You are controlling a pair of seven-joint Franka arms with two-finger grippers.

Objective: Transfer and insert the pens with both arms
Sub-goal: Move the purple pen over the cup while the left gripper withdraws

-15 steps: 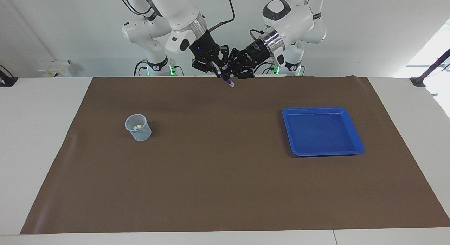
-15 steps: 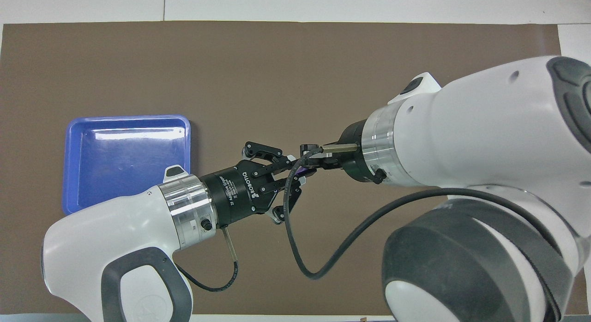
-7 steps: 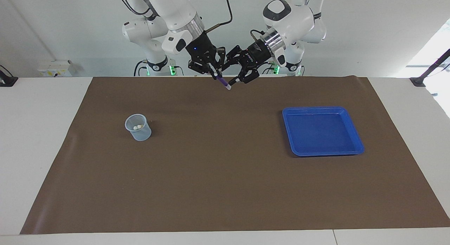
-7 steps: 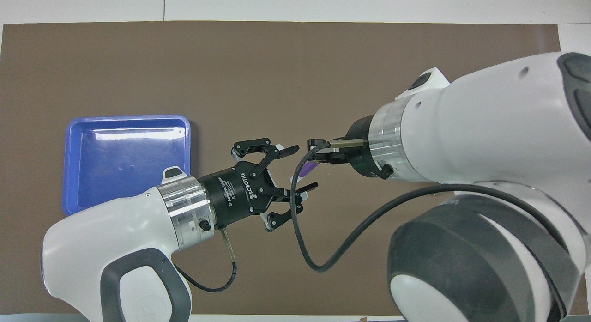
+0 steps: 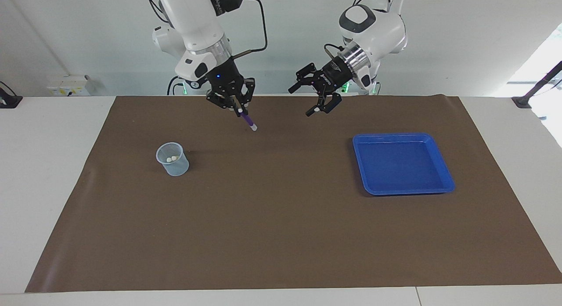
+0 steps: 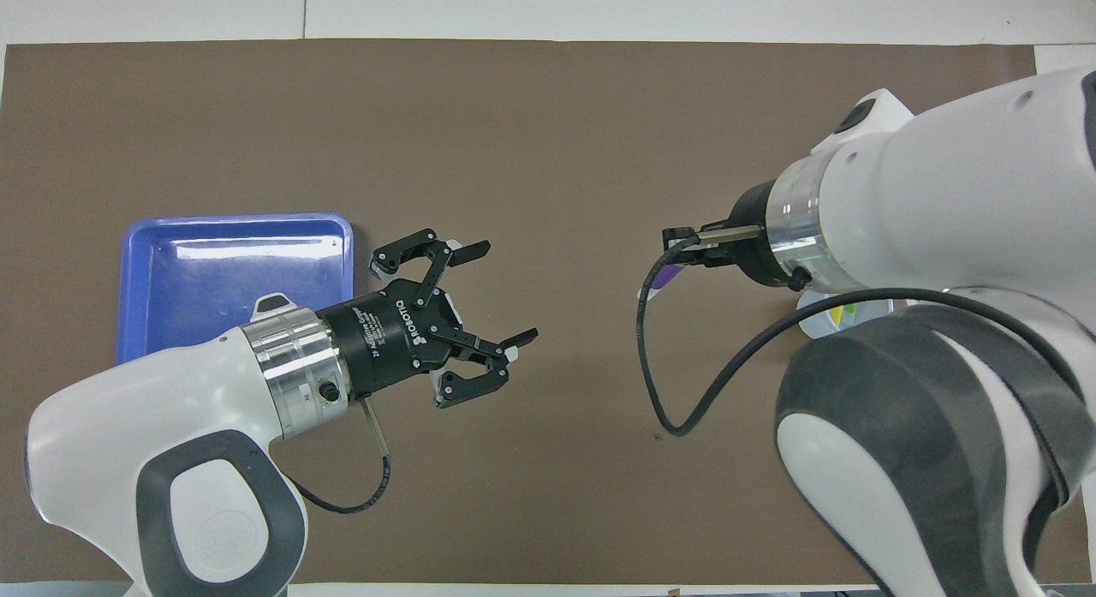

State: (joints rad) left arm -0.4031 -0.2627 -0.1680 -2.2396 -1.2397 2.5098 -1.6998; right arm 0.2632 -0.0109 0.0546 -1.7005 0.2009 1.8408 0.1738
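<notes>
My right gripper [image 5: 237, 107] is shut on the purple pen [image 5: 248, 120], which hangs slanted, pale end down, over the mat between the table's middle and the cup. In the overhead view the purple pen [image 6: 661, 278] pokes out from under that arm's wrist. My left gripper [image 5: 300, 102] is open and empty in the air, over the mat beside the tray; its spread fingers also show in the overhead view [image 6: 501, 291]. A clear cup [image 5: 172, 159] holds two pens with pale ends up. From above, yellow and green show in the cup [image 6: 822, 319].
A blue tray [image 5: 401, 163] with nothing in it lies toward the left arm's end of the brown mat [image 5: 272, 218]. Seen from above, the tray [image 6: 214, 280] is partly covered by the left arm. The right arm hides most of the cup.
The left gripper opened, let go of the purple pen and drew back toward the tray. The right gripper carried the pen away toward the cup's end and lower.
</notes>
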